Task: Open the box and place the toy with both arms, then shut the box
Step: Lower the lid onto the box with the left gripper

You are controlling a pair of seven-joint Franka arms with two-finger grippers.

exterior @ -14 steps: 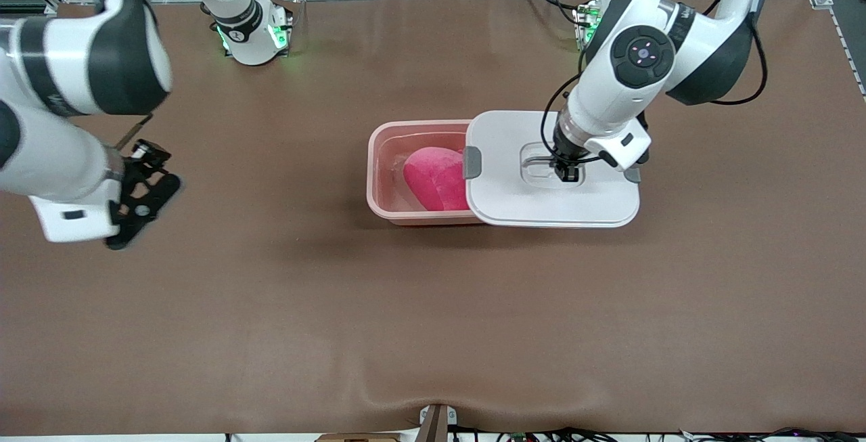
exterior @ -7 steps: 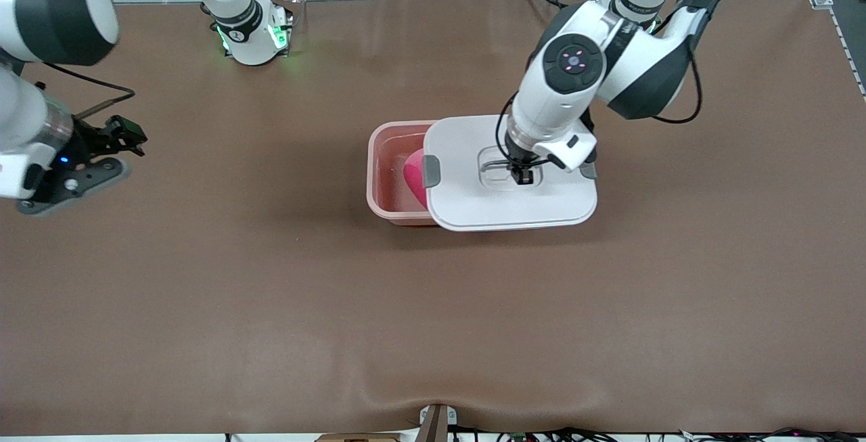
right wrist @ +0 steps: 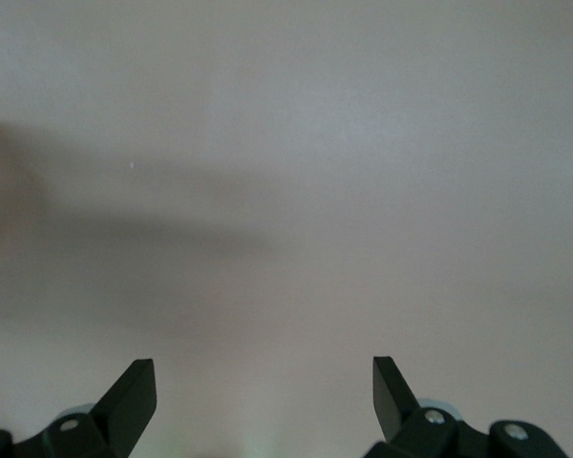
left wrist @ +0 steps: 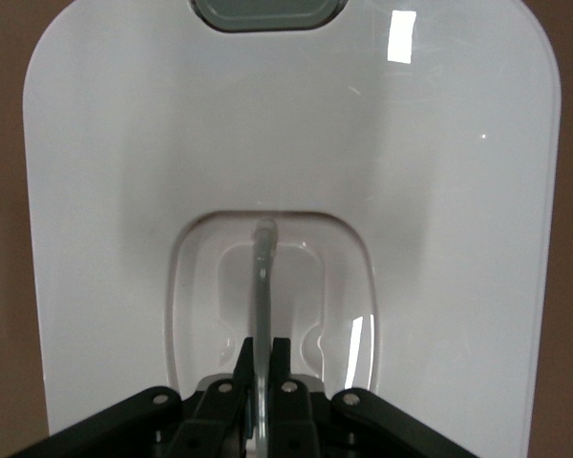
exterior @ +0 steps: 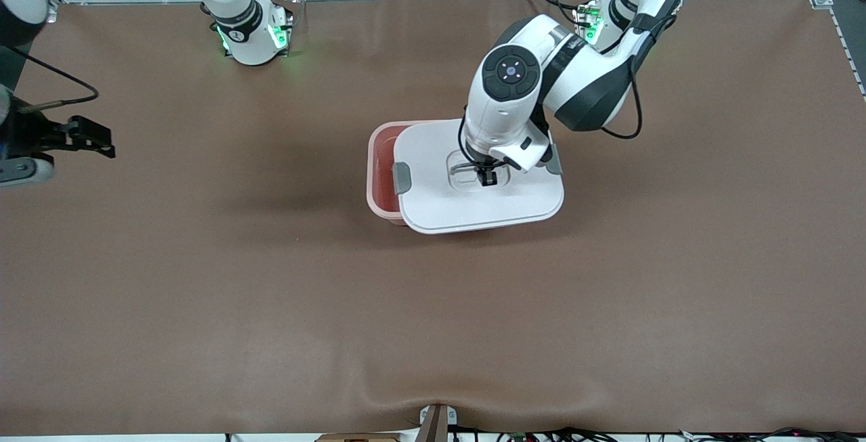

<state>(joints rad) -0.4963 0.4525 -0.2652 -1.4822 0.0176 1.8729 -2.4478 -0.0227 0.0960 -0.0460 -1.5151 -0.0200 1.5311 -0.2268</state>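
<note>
1. Front view: the box (exterior: 379,181), a pale pink tub, sits near the middle of the brown desk (exterior: 433,306), closer to the arm bases than to the front camera. Only a strip of its rim and inner wall shows, at the end toward the right arm.
2. Front view: the white lid (exterior: 473,198) covers most of the box but lies askew, overhanging it toward the left arm's end of the desk and toward the camera. A grey clip (exterior: 401,177) sits on the lid's edge over the box opening; another grey clip (exterior: 555,160) shows at the other end.
3. Front view: the left tool (exterior: 486,177) is down in the lid's recess, clenched on the thin grey handle (exterior: 463,166). The toy cannot be made out here.
4. Front view: the right tool (exterior: 81,137) hangs over the desk's edge at the right arm's end, well apart from the box; this arm is still drawing away.
5. Left wrist view: the left tool (left wrist: 262,358) has its fingers (left wrist: 282,361) pressed together around the handle (left wrist: 263,286), which arches up out of the recess in the lid (left wrist: 124,191). A grey clip (left wrist: 267,11) shows at the lid's end.
6. Right wrist view: the right tool (right wrist: 265,396) is released, its fingertips (right wrist: 134,386) spread wide with nothing between them, over a bare pale surface.
</note>
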